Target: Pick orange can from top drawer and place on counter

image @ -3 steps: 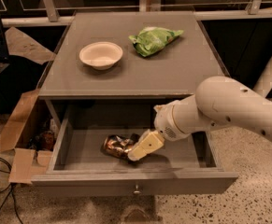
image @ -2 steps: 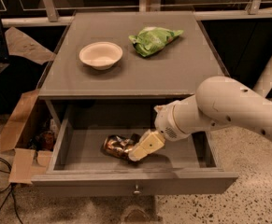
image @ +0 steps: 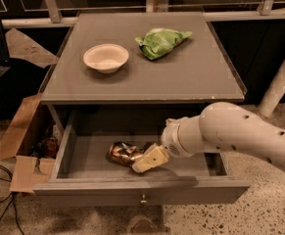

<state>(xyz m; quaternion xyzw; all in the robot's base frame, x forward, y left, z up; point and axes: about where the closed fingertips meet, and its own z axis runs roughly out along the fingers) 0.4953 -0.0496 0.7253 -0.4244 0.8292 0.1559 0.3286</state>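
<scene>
The orange can (image: 121,152), dented and shiny orange-gold and silver, lies on its side on the floor of the open top drawer (image: 137,190), left of centre. My gripper (image: 148,160) is down inside the drawer, reaching in from the right on the white arm (image: 230,131). Its tip is at the can's right end and overlaps it in the camera view. It is open and does not have hold of the can. The grey counter (image: 191,72) above the drawer holds no can.
A white bowl (image: 106,58) and a green snack bag (image: 160,42) sit on the counter's back half. An open cardboard box (image: 22,146) with clutter stands on the floor left of the cabinet. A white post (image: 281,82) rises at the right.
</scene>
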